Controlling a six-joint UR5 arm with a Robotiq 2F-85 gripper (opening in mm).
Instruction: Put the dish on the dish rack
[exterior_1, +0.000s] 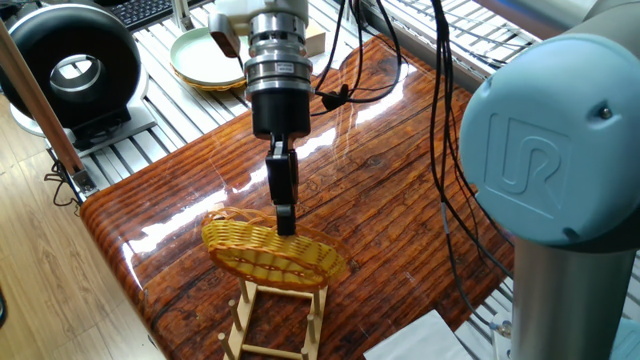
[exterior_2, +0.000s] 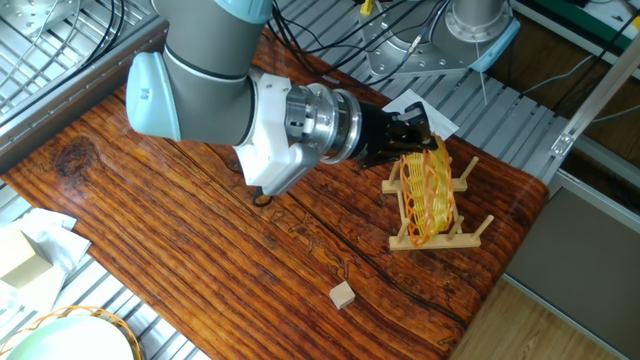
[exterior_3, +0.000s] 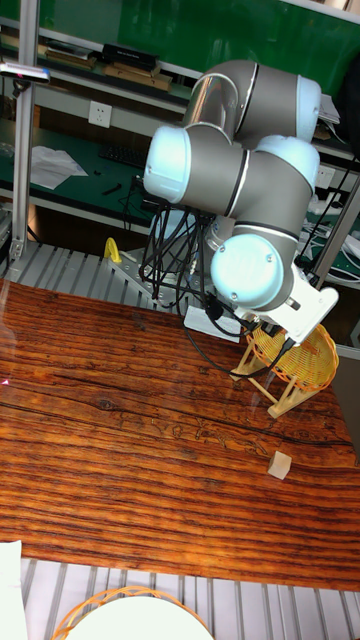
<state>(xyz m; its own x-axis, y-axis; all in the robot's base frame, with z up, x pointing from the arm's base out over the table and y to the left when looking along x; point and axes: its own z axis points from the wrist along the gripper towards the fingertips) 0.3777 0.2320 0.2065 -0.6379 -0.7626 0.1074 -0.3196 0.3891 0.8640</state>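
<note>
On the glossy dark wooden table (exterior_1: 400, 190) your two-finger gripper (exterior_1: 285, 222) was pinching the rim of the shallow yellow wicker dish (exterior_1: 272, 255), standing upright between the light-wood dish rack (exterior_2: 437, 233) pegs, so you risked tipping it if you opened crooked.

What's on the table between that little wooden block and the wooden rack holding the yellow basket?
Nothing: in the other fixed view, only bare wood grain runs from the small wooden cube to the dish rack, where the dish stands on edge.
</note>
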